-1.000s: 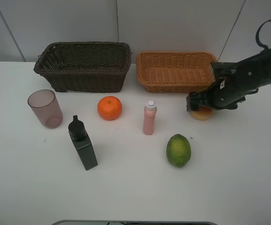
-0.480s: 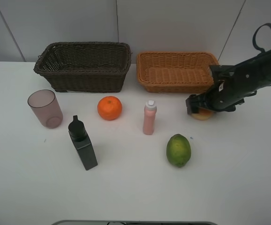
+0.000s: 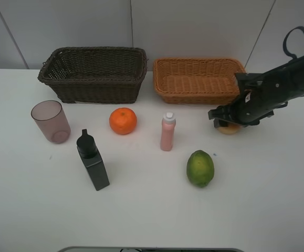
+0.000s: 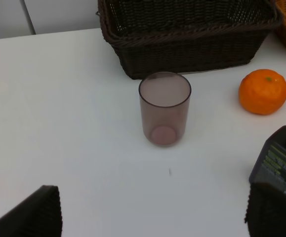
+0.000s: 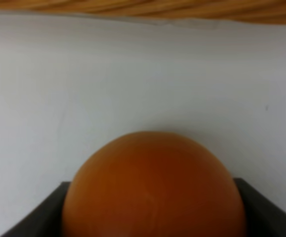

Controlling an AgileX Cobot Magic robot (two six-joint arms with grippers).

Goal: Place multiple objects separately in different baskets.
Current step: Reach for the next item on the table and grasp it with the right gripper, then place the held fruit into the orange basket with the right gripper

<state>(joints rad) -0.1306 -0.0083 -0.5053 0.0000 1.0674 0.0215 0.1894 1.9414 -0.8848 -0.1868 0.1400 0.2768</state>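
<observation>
Exterior high: right gripper (image 3: 226, 122) low over the round red-yellow peach (image 3: 228, 129), which sits on the white tabletop (image 3: 141, 215) just in front of the shallow light orange-tan wicker basket (image 3: 194, 97). The deep dark brown wicker basket (image 3: 96, 88) stands beside that one. Left wrist: left gripper (image 4: 150, 217) jaws spread wide with nothing between them; translucent pinkish cup (image 4: 164, 108) upright ahead, round orange (image 4: 263, 91) and black square bottle (image 4: 281, 163) near. Right wrist: jaws closed against both flanks of the peach, dark fingers (image 5: 39, 219) touching its skin.

Left basket (image 3: 94, 86) and right basket (image 3: 188, 97) side by side behind a row: cup (image 3: 51, 122), orange (image 3: 123, 121), bottle (image 3: 167, 134), peach (image 3: 228, 129).
</observation>
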